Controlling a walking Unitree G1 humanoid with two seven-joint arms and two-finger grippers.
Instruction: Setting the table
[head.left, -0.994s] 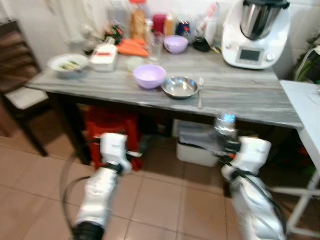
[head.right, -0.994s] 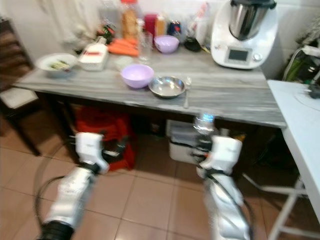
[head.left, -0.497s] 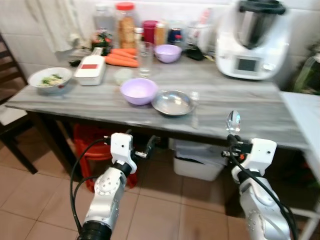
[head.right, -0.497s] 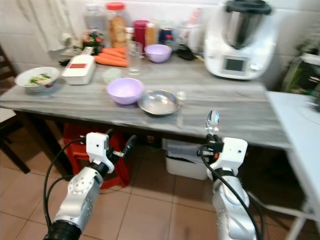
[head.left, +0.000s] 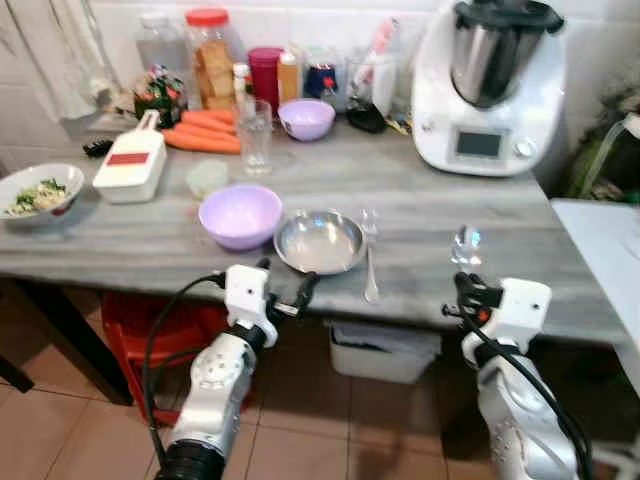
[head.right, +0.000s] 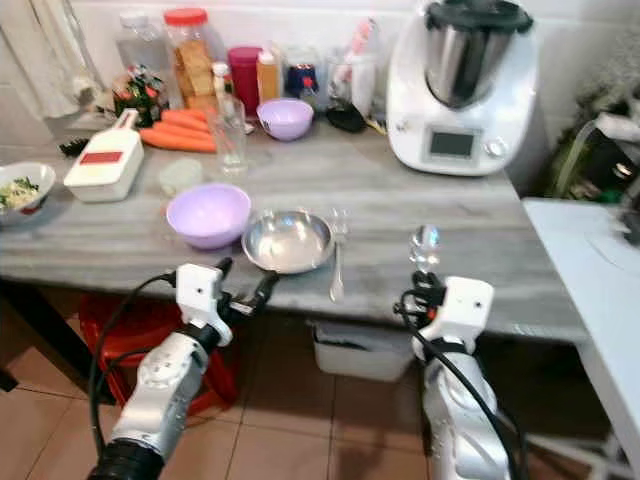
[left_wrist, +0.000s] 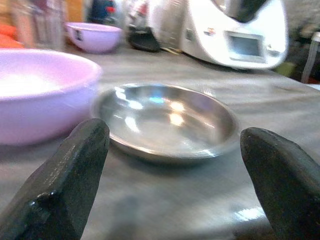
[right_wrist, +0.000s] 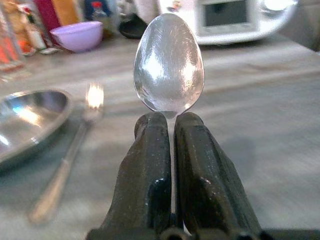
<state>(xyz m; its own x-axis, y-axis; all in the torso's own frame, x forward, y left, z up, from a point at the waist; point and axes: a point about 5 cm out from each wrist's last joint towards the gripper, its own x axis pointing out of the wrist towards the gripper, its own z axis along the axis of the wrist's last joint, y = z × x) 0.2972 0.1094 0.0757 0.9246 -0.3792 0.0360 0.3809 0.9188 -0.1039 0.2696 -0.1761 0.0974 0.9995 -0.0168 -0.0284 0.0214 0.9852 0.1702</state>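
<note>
Shiny metal spoon sits pinched upright in the right gripper at the grey table's front edge, left gripper spread wide before the round steel dish.

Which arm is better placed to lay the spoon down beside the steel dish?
The right: its pincer is shut on the spoon at the table edge, right of the fork. The left pincer is open before the steel dish.
</note>
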